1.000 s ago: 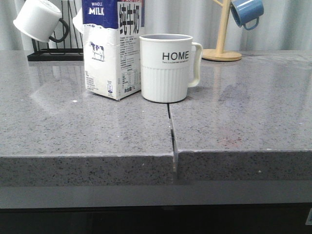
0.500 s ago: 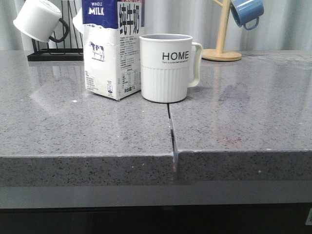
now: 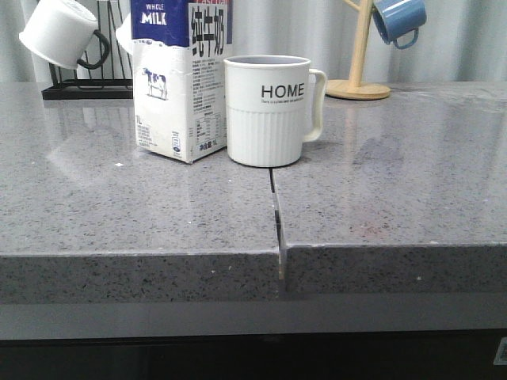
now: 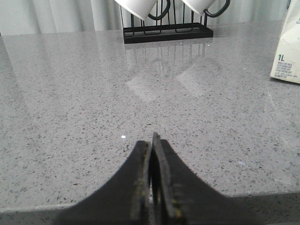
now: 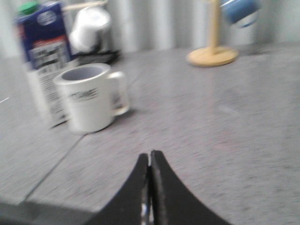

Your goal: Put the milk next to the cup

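Both black pincers, left gripper (image 4: 151, 187) and right gripper (image 5: 149, 187), sitting clenched empty, tall white-and-blue "WHOLE MILK" carton (image 3: 181, 79) standing just beside ribbed white ceramic "HOME" mug (image 3: 269, 109) near grey stone counter's (image 3: 380, 198) middle.

Left pincer (image 4: 152, 187): two black, curved fingers (image 4: 137, 187) that taper to a narrow tip, their inner edges scuffed and flecked with pale, yellowish wear marks. Right pincer (image 5: 149, 187): the same black, tapering pair, smooth and dark, slightly blurred, a thin pale seam between them.
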Controlling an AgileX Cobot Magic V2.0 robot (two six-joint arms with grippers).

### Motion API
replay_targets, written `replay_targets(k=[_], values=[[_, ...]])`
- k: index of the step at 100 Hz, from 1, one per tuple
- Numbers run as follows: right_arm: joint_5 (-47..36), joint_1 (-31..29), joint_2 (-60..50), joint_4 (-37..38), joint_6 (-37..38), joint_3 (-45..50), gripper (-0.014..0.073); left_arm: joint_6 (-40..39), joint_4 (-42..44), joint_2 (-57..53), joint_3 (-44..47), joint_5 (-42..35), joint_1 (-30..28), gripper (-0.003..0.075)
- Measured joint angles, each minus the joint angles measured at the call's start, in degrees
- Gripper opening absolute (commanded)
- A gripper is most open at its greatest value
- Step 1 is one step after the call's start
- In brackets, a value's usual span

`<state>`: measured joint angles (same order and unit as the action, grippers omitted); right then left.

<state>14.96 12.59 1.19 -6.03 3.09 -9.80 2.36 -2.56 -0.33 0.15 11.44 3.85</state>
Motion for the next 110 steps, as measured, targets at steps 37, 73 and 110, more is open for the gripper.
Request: replay_targets(k=[37, 73, 110], values=[[-10.05, -16.33, -1.75, 2.90, 0.22, 11.35, -0.0068, 0.00, 0.00, 0.00, 0.00, 0.00, 0.00, -0.0020], [-9.91, -16.58, -1.75, 2.97, 0.22, 11.42, -0.0068, 0.00, 0.00, 0.00, 0.00, 0.00, 0.00, -0.0021], [-9.91, -16.58, -1.80, 2.97, 0.22, 11.42, -0.0068, 0.00, 0.00, 0.00, 0.00, 0.00, 0.00, -0.0021]])
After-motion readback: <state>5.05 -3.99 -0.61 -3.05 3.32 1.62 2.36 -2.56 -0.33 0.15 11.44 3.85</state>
